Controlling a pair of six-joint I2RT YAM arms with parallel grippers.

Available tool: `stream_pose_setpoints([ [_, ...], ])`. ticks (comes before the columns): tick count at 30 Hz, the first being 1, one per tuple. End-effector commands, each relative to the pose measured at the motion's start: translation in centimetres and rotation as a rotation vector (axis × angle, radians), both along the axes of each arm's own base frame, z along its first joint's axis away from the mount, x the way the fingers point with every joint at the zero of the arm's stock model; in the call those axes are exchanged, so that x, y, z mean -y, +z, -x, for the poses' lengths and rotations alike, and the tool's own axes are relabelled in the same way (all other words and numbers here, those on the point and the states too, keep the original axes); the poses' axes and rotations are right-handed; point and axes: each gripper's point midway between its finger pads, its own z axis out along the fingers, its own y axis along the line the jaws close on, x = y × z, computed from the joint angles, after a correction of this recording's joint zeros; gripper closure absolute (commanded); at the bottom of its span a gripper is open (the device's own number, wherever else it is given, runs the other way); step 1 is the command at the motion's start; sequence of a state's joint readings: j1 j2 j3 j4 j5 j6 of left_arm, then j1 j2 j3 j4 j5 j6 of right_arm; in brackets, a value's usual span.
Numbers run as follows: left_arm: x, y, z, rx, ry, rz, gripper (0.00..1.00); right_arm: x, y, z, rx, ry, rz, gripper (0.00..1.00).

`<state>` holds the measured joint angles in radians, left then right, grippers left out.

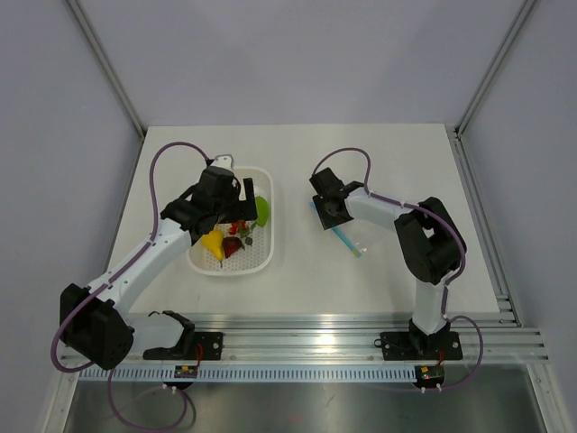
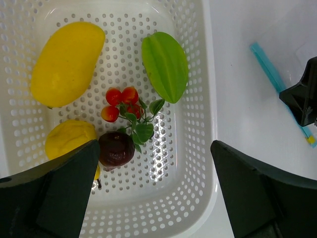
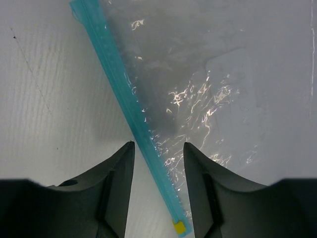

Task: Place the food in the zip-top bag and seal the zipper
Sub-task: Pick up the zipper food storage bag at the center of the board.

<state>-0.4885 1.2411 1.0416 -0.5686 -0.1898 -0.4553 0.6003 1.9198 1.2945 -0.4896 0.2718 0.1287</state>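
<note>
The left arm (image 1: pixel 135 262) stretches from its near-left base far and rightward, wrist bent down. The left claw (image 2: pixel 153 198) points downward with its jaws spread wide. The right arm (image 1: pixel 424 244) rises from its near-right base, folds at the elbow and reaches left. The right claw (image 3: pixel 158 193) also faces down, jaws parted by a narrow gap.

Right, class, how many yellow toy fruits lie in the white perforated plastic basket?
2. The large oval yellow fruit lies upper left in the left wrist view; the smaller yellow fruit sits just below it, partly hidden.
</note>
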Motion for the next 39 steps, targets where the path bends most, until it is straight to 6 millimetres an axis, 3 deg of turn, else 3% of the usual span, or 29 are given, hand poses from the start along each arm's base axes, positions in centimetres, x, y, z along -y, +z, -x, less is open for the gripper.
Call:
stream_pose_setpoints([
  [1, 1.0, 2.2, -0.9, 0.049, -0.009, 0.054, 0.01, -0.6, 0.7, -1.7, 0.058, 0.007, 0.003, 0.5],
  [5, 1.2, 2.1, -0.8, 0.044, -0.012, 0.057, 0.01, -0.4, 0.3, -1.7, 0.064, -0.002, 0.009, 0.59],
  [6, 1.2, 2.0, -0.8, 0.043, -0.013, 0.058, 0.01, -0.5, 0.4, -1.7, 0.067, -0.003, 0.004, 0.68],
  [8, 1.3, 1.8, -0.8, 0.037, -0.015, 0.056, 0.01, -0.7, 0.6, -1.6, 0.072, -0.001, -0.015, 0.75],
  [10, 1.5, 1.7, -0.7, 0.033, -0.023, 0.057, 0.01, -0.8, 1.0, -1.6, 0.082, -0.002, -0.029, 0.98],
  [11, 1.6, 1.6, -0.7, 0.028, -0.025, 0.057, 0.01, -0.9, 1.1, -1.6, 0.086, -0.006, -0.037, 1.0],
  [16, 2.7, 1.7, -0.4, 0.023, -0.067, 0.07, 0.01, -1.1, 2.5, -1.5, 0.115, -0.007, -0.074, 1.0],
  [21, 5.2, 2.0, -0.4, 0.016, -0.142, 0.178, 0.01, -1.8, 6.1, -1.1, 0.17, -0.015, -0.18, 1.0],
  [25, 10.1, 2.9, 0.1, -0.011, -0.277, 0.394, 0.01, -3.6, 9.9, 0.1, 0.195, -0.003, -0.348, 1.0],
  [31, 14.9, 2.8, 0.0, -0.047, -0.354, 0.532, 0.07, -5.6, 13.4, 1.4, 0.183, 0.01, -0.526, 1.0],
  [39, 17.3, 2.3, -1.2, -0.059, -0.348, 0.63, 0.17, -6.3, 14.9, 2.3, 0.169, 0.026, -0.588, 1.0],
])
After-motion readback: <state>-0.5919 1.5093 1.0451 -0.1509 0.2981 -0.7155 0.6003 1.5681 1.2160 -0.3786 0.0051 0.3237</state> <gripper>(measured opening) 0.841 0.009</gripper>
